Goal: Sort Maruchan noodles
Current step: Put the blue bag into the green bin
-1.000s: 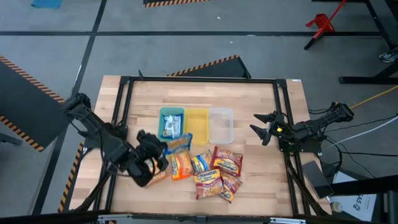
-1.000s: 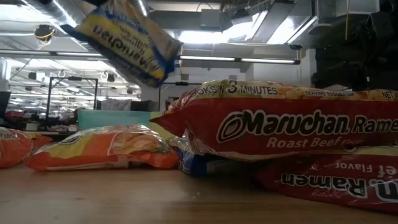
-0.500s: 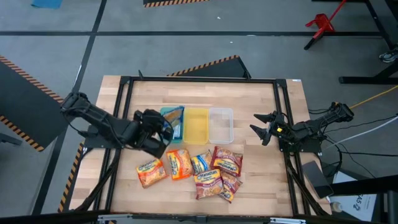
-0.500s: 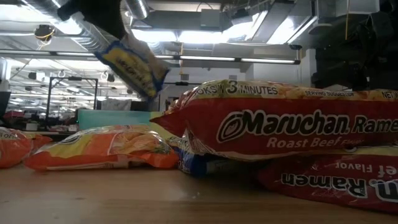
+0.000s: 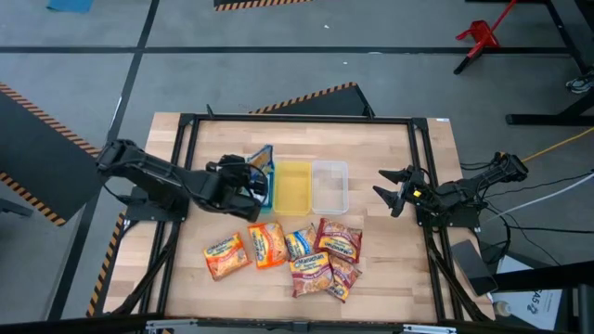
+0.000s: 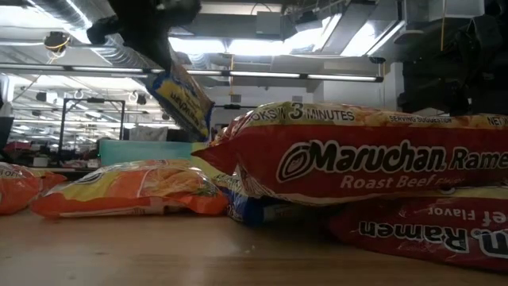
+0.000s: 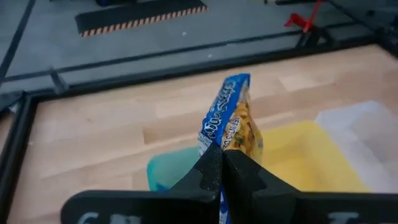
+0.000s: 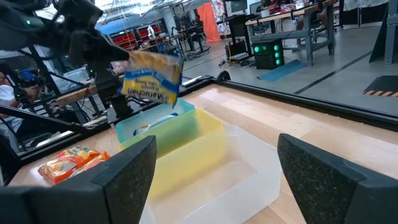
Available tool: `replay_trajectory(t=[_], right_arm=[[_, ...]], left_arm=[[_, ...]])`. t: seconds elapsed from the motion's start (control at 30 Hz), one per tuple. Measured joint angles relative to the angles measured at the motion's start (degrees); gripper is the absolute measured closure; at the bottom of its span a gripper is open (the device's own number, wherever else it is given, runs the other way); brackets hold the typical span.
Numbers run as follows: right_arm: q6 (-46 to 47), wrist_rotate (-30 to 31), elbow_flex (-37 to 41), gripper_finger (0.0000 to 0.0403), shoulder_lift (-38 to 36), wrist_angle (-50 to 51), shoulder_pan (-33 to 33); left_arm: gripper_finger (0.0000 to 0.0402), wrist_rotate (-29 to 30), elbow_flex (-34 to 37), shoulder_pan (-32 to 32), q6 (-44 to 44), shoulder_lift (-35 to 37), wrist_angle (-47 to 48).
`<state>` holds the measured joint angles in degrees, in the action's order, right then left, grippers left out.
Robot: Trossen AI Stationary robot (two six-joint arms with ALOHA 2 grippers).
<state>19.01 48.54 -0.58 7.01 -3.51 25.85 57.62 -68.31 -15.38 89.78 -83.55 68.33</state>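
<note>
My left pincer (image 7: 219,167) pinches a blue-yellow packet (image 5: 263,168) on edge above the green tray (image 8: 163,129); right pincer (image 5: 393,190) spread at the wooden table's (image 5: 371,139) right edge; loose packets (image 5: 297,252) heaped up front, grey floor (image 5: 83,37) with hazard striping around

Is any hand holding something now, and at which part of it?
The left hand holds a blue-yellow packet, pinched by one edge, above the green tray. The right hand is open and holds nothing.
</note>
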Motion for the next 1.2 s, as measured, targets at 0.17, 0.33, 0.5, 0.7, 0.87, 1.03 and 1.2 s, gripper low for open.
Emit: replay_trajectory(t=[0.17, 0.33, 0.5, 0.7, 0.87, 1.03, 1.2], right_arm=[[-0.02, -0.06, 0.0, 0.0081, 0.02, 0.0, 0.0], [-0.02, -0.1, 0.0, 0.0081, 0.02, 0.0, 0.01], [0.0, -0.1, 0.0, 0.0081, 0.0, 0.0, 0.01], [0.0, -0.22, 0.0, 0.0081, 0.0, 0.0, 0.0], [-0.01, -0.27, 0.01, 0.0081, 0.02, 0.0, 0.02], [0.04, -0.38, 0.02, 0.0081, 0.0, 0.0, 0.0], [0.07, -0.78, 0.02, 0.0081, 0.02, -0.02, 0.0]], left_arm=[[0.0401, 1.06, 0.0, -1.85, 8.62, -3.24, 0.31], [0.0401, 1.44, 0.0, -2.64, 13.83, -4.91, 0.88], [0.0401, 1.49, 0.0, -2.99, 17.47, -6.21, 3.53], [0.0401, 4.24, 0.02, -3.97, 27.06, -5.49, 11.49], [0.0401, 2.82, 0.0, -5.27, 28.41, -6.02, 11.67], [0.0401, 1.74, 0.02, -5.86, 28.7, -7.63, 10.32], [0.0401, 0.72, 0.02, -6.05, 30.14, -10.13, 9.43]])
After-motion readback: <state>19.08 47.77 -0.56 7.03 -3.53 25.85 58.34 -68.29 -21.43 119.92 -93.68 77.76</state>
